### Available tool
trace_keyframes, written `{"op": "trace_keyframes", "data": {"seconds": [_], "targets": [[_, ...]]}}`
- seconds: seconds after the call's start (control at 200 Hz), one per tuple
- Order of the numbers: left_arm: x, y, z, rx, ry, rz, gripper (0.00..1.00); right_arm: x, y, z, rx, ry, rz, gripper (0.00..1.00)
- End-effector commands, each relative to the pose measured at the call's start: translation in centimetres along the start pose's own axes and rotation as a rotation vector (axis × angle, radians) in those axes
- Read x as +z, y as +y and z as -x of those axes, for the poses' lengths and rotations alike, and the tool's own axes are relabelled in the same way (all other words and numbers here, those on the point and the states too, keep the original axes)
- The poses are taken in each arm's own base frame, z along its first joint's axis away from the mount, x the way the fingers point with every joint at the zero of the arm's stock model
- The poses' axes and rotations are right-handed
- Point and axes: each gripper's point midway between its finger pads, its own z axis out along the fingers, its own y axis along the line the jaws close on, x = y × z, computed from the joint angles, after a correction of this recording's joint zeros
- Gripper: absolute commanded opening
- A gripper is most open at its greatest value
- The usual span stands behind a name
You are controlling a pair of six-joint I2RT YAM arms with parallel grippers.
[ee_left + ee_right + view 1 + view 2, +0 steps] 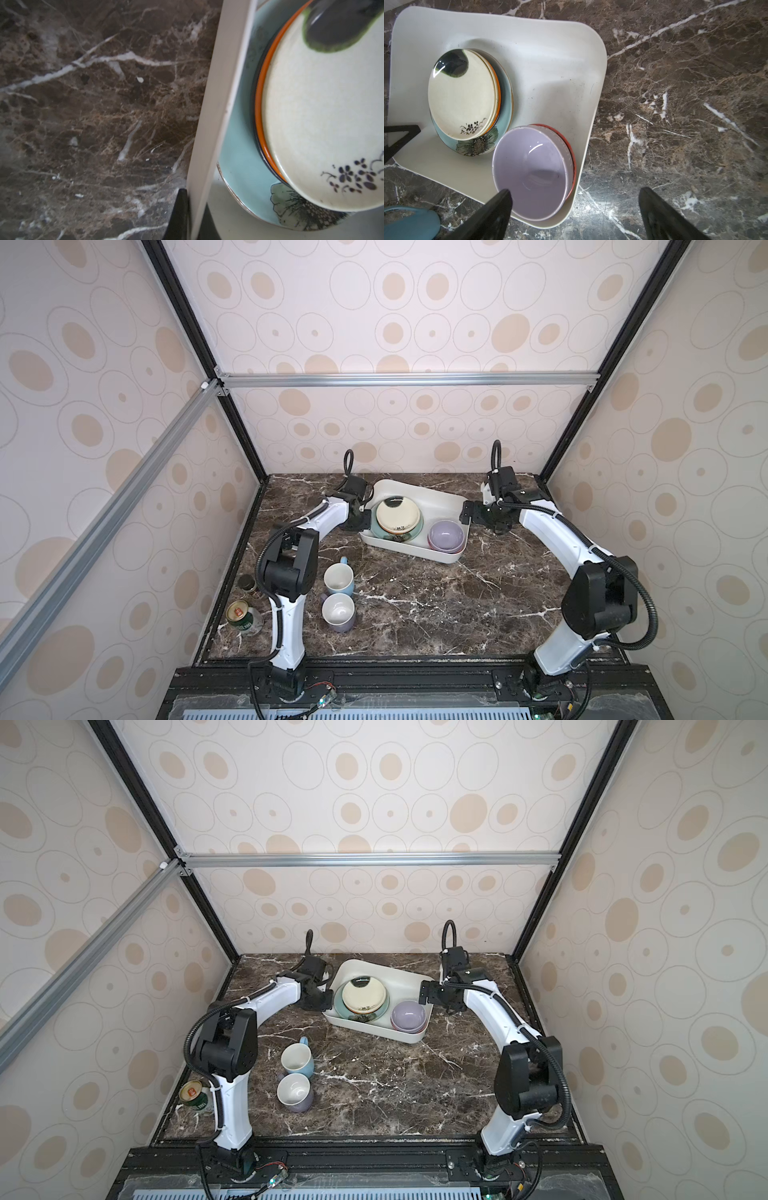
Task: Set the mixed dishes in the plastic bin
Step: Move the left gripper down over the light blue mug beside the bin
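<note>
Stacked plates point(398, 512), bowl point(445, 534) in plastic bin point(434, 499): done. Light-blue mug point(338, 577), lavender-grey mug point(338, 612) on counter point(436, 605), well apart from bin: two to go. Left gripper point(193, 209) clamped on bin rim; right gripper point(575, 190) open beside bin.

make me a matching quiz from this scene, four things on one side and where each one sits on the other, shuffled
Things
1. black-and-cream plate
2. lavender-inside bowl
3. light-blue mug
4. green can

Places
a. at the left edge of the table, near the small dark jar
b. in the plastic bin, on top of the teal plate
c. on the table, next to the lavender-grey mug
d. in the bin's near right corner, beside the plates

Pairs: 1-b, 2-d, 3-c, 4-a
</note>
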Motion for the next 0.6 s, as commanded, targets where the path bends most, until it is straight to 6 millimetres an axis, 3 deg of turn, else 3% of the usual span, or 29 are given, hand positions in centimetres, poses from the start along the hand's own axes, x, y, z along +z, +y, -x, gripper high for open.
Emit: {"op": "trace_keyframes", "data": {"seconds": [0.0,0.285,0.595], "targets": [[-1.9,-2.2,-1.2,0.049,0.008,-0.067,0.02,-1.5,-0.1,-0.4,0.002,-0.018,0.004,0.98],[-3.3,-3.2,-3.3,0.042,0.012,-0.083,0.04,-2.8,-0.1,-1.2,0.009,-0.029,0.016,0.98],[-3.3,-4.9,-5.5,0.012,0.035,-0.128,0.08,-3.4,-0.4,-2.2,0.017,-0.037,0.022,0.98]]}}
